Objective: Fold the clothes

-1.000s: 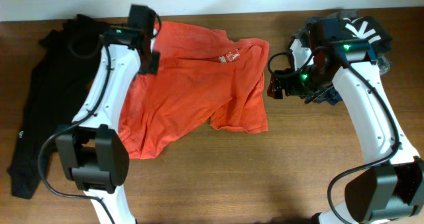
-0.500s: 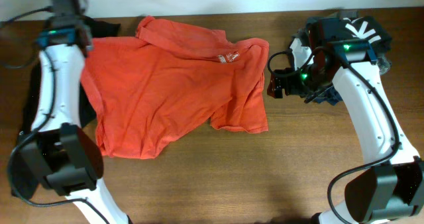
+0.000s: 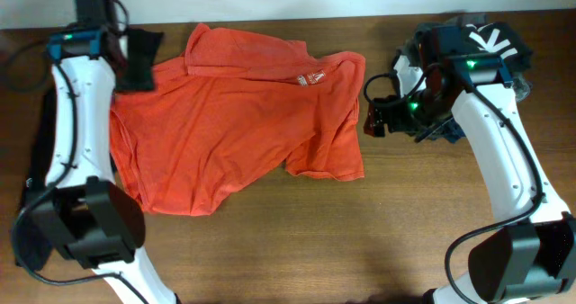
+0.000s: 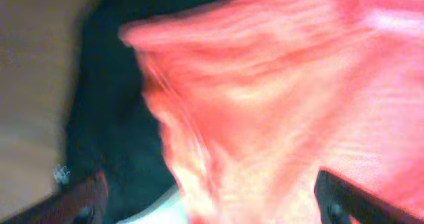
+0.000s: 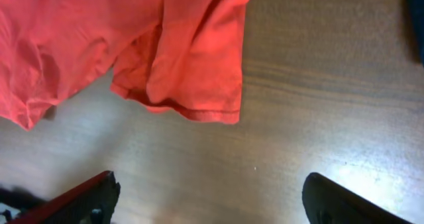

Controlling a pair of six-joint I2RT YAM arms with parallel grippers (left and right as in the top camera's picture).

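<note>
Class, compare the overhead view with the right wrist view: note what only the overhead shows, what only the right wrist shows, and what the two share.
Only the overhead shows both arms, the left gripper at the upper-left edge of the orange-red T-shirt, the black garment at far left, and the shirt's white label. Only the right wrist shows the stitched hem up close, and that the right gripper is open over bare wood. Both show the T-shirt's lower right part lying on the wooden table.

Left arm (image 3: 76, 124), right arm (image 3: 493, 135): white link shells, black joint housings, black bases (image 3: 83, 225) at frame bottom. Green LEDs (image 3: 468, 64) lit near wrists.
</note>
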